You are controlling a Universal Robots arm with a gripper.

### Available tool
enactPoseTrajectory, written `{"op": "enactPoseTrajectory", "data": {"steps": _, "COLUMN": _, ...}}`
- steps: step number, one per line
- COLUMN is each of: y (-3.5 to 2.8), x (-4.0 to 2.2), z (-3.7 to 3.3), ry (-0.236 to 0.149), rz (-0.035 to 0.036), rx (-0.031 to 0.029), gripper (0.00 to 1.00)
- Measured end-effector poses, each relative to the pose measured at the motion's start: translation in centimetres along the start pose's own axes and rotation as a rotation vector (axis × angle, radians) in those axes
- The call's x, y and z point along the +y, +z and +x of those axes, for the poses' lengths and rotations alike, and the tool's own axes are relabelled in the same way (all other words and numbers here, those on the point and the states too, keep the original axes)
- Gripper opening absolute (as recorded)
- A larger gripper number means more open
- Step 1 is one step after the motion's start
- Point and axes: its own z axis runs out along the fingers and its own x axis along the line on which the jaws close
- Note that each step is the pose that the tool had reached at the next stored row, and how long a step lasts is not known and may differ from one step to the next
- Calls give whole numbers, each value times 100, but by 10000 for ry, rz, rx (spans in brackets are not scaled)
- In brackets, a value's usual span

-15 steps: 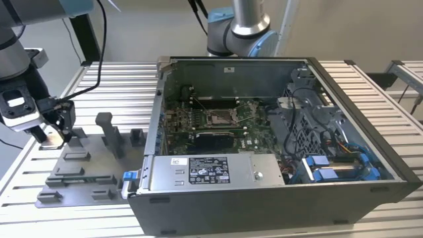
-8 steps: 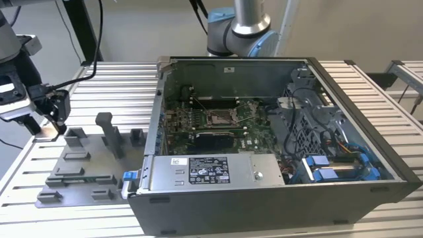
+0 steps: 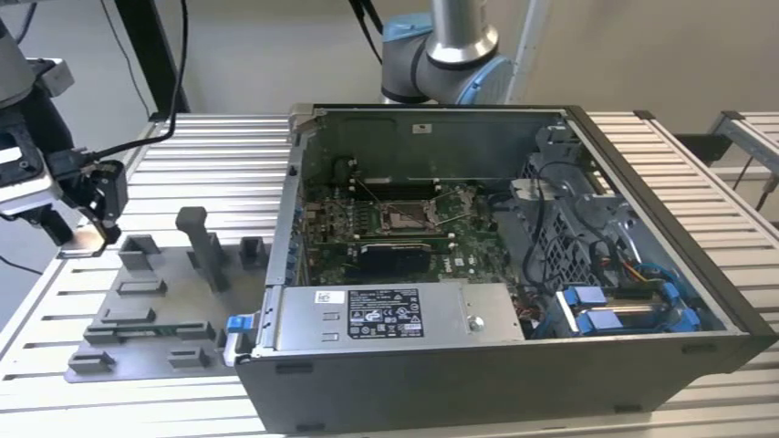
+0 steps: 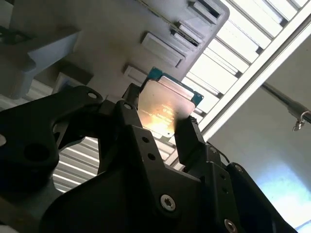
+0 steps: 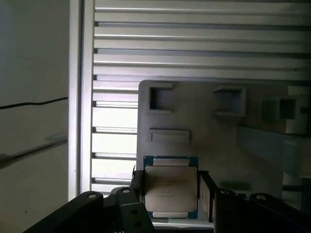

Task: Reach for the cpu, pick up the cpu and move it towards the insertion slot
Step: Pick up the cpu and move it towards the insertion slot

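The cpu [image 5: 171, 187] is a thin square chip with a silvery top face and a green rim. It sits between my black fingers [image 5: 137, 188] in both wrist views, with the gripper [image 5: 171, 190] shut on two of its opposite edges. The second wrist view shows the cpu [image 4: 165, 109] gripped the same way by the gripper [image 4: 158, 125]. In the exterior view my gripper [image 3: 80, 233] hangs at the exterior view's left, over the far corner of the grey fixture plate [image 3: 146, 315]. The insertion slot [image 3: 408, 214] lies on the green board inside the open computer case, well to the exterior view's right of the gripper.
The grey plate carries several raised fixture blocks, including a tall upright one [image 3: 201, 246]. The case's left metal wall [image 3: 286, 228] stands between the plate and the board. A power supply [image 3: 383, 315], cables and blue drive brackets [image 3: 608, 306] crowd the case. The table is slatted aluminium [image 3: 207, 173].
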Motion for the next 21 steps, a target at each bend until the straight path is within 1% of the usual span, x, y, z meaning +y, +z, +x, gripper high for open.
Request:
{"op": "enactPoseTrajectory", "data": {"steps": 2, "y": -18, "x": 1, "z": 0, "ry": 0, "rz": -1, "rx": -2, "gripper": 0}}
{"op": "enactPoseTrajectory", "data": {"steps": 6, "y": -107, "x": 3, "z": 2, "ry": 0, "rz": 0, "rx": 0, "gripper": 0}}
{"op": "enactPoseTrajectory", "data": {"steps": 9, "y": -142, "x": 4, "z": 2, "ry": 0, "rz": -1, "rx": -1, "gripper": 0}}
{"op": "enactPoseTrajectory", "data": {"steps": 21, "y": -223, "x": 4, "z": 3, "ry": 0, "rz": -2, "rx": -2, "gripper": 0}}
